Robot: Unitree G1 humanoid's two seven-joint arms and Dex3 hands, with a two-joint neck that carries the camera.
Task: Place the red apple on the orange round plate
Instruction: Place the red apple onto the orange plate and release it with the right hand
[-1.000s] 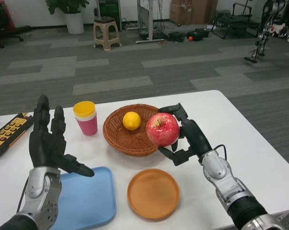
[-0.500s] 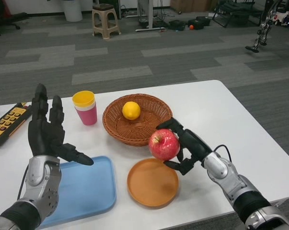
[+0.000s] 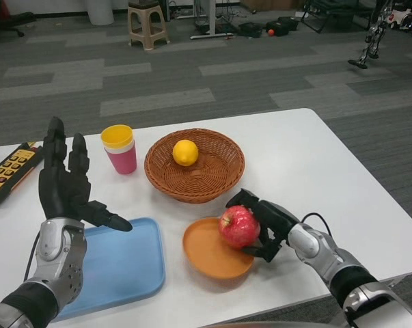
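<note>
Apple in your right hand's grasp sits at the orange plate's right edge; your left hand, fingers spread and holding nothing, hangs left of the plate.

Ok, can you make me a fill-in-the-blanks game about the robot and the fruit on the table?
1. The right hand holds the red ____ over the orange round plate.
2. The wicker basket has a yellow ____ in it.
3. The yellow cup is stacked in a ____ cup.
4. The left hand is raised over the ____ tray.

Missing words: apple, lemon, pink, blue
</note>
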